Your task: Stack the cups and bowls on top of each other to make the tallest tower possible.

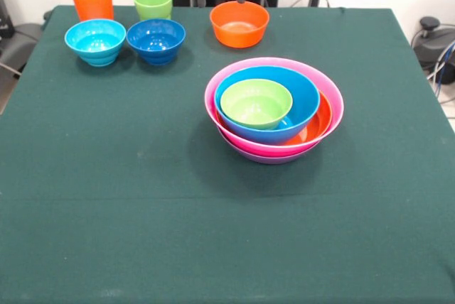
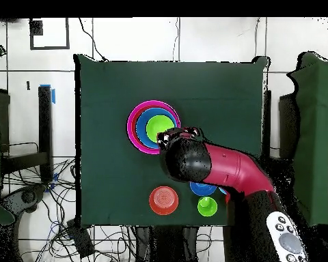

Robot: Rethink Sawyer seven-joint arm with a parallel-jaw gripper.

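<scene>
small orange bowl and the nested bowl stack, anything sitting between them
Nothing: in the front view only bare green tablecloth separates the small glossy orange plastic bowl from the pink-rimmed nested bowl stack.

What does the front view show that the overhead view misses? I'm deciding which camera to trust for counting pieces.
Only the front view shows the orange cup, the light blue bowl and the dark blue bowl whole. Only the overhead view shows the red and black arm, which hangs over the table and covers most of those pieces. Both show the tower's pink bowl and lime green bowl, the small orange bowl and the lime green cup.
</scene>
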